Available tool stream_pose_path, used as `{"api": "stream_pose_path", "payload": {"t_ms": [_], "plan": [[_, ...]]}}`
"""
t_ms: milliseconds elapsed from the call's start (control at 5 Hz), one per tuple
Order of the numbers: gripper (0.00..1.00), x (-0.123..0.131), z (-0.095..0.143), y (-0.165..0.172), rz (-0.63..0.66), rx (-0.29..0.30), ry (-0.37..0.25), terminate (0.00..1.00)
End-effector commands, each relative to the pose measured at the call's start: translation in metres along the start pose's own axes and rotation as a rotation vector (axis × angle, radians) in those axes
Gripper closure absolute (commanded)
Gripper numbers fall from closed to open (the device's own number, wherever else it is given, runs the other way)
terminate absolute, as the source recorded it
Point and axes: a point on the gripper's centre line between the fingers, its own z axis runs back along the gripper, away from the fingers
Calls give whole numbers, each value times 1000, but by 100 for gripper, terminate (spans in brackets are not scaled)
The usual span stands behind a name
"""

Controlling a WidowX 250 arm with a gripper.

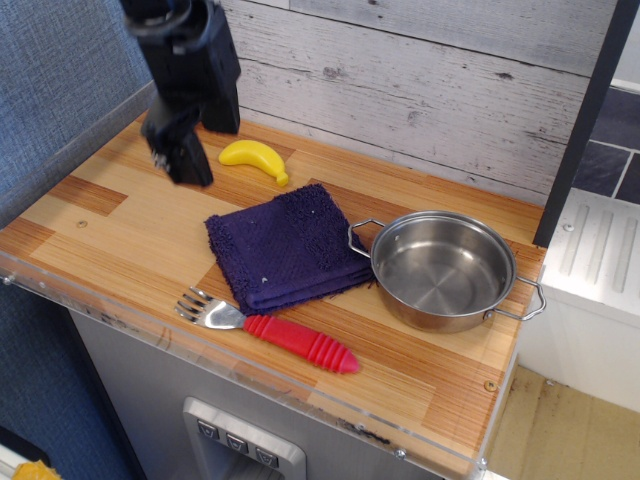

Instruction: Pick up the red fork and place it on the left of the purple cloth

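The red fork lies flat near the counter's front edge, its silver head to the left and its ribbed red handle to the right, just in front of the purple cloth. The cloth is folded at the counter's middle. My gripper hangs above the back left of the counter, left of the cloth and far from the fork. Its black fingers are wide open and hold nothing.
A yellow banana lies behind the cloth, just right of the gripper. A steel pot with two handles touches the cloth's right edge. A grey plank wall runs along the back; a blue wall is on the left.
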Motion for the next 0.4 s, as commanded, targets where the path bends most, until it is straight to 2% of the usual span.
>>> {"api": "stream_pose_path", "payload": {"t_ms": [0,200], "plan": [[0,16,3,-32,-107,16,28,0],[0,34,-11,-45,-148,-3,35,0]]}}
